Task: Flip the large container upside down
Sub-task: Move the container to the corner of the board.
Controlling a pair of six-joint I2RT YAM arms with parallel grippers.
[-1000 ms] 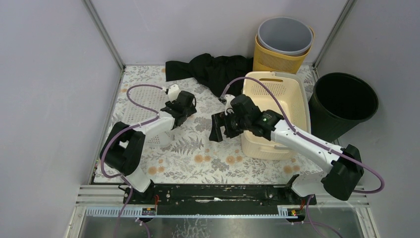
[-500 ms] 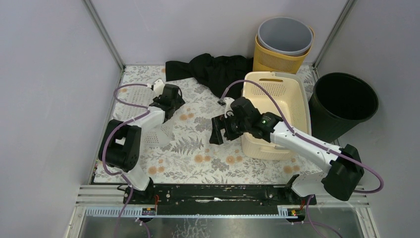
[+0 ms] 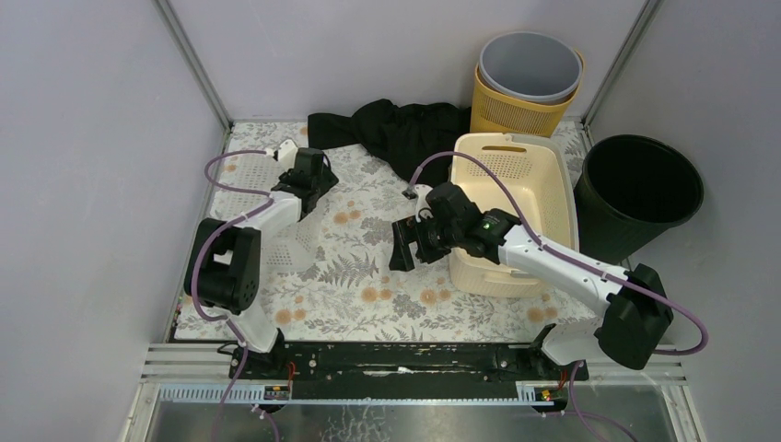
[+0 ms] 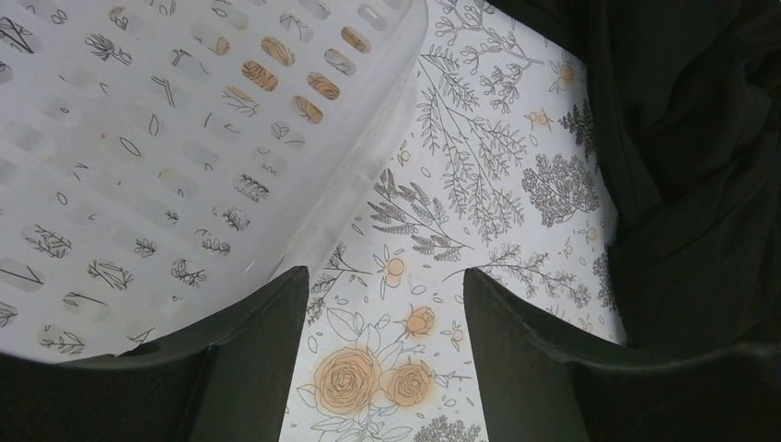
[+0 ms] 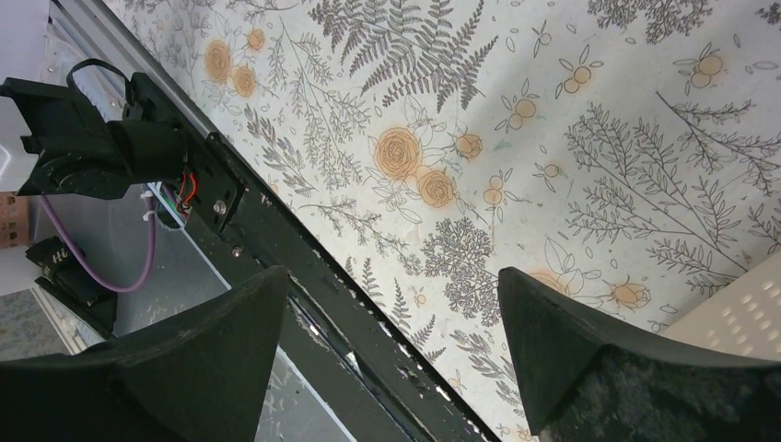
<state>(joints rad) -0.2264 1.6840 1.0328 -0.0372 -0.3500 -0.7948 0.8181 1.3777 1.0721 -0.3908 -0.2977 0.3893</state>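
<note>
Cream large container [image 3: 545,180] sits mouth-up, long axis running front to back.

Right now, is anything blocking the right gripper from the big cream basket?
Nothing visible does. The open right gripper hangs beside the cream basket, near its long side wall. Only floral tablecloth lies between them. The black cloth lies farther back.

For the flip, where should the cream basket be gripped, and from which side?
Probably the long left rim of the cream basket, approached from the left, one finger inside, one outside. It stands upright and open-topped, so that thin lip is exposed, and the open right gripper hangs just beside that wall. The handle slot sits at the far end.
</note>
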